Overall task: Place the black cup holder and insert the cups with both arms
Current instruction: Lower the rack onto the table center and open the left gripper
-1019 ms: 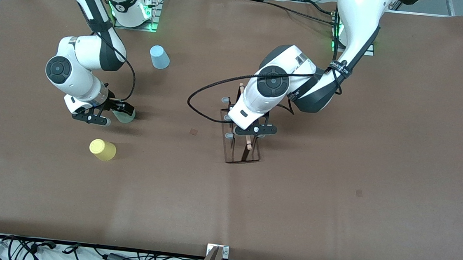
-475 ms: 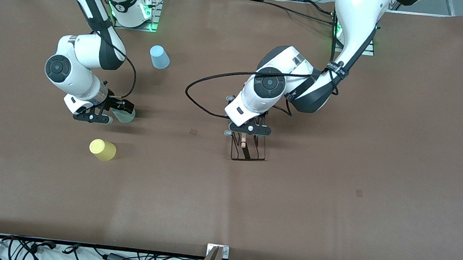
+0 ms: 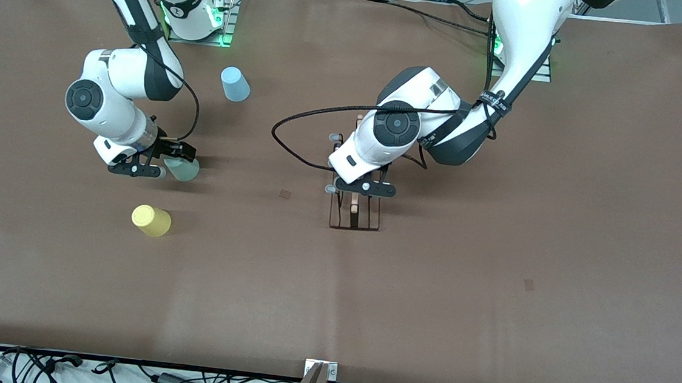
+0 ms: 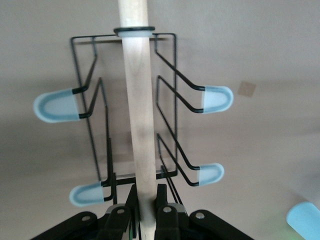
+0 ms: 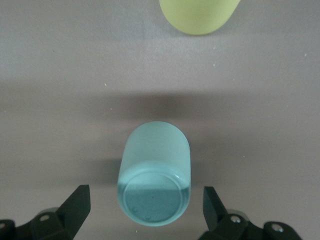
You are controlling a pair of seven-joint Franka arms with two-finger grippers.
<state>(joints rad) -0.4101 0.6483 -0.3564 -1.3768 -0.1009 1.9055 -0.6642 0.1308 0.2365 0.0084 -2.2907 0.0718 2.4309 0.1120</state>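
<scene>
Front view: on the brown cloth-covered table (image 3: 490,301), the left gripper (image 3: 358,191) sits over the black wire rack (image 3: 355,216) near the middle. The right gripper (image 3: 157,162) is at the pale green cup (image 3: 182,168), toward the right arm's end. The yellow cup (image 3: 151,220) lies nearer the camera and the blue cup (image 3: 235,84) farther.

Left wrist view: the jaws pinch the smooth wooden rod (image 4: 139,130); thin wires end in rounded pale pegs (image 4: 57,105).

Right wrist view: the matte, tapered green cup (image 5: 155,175) lies between the spread jaws, touching neither.
</scene>
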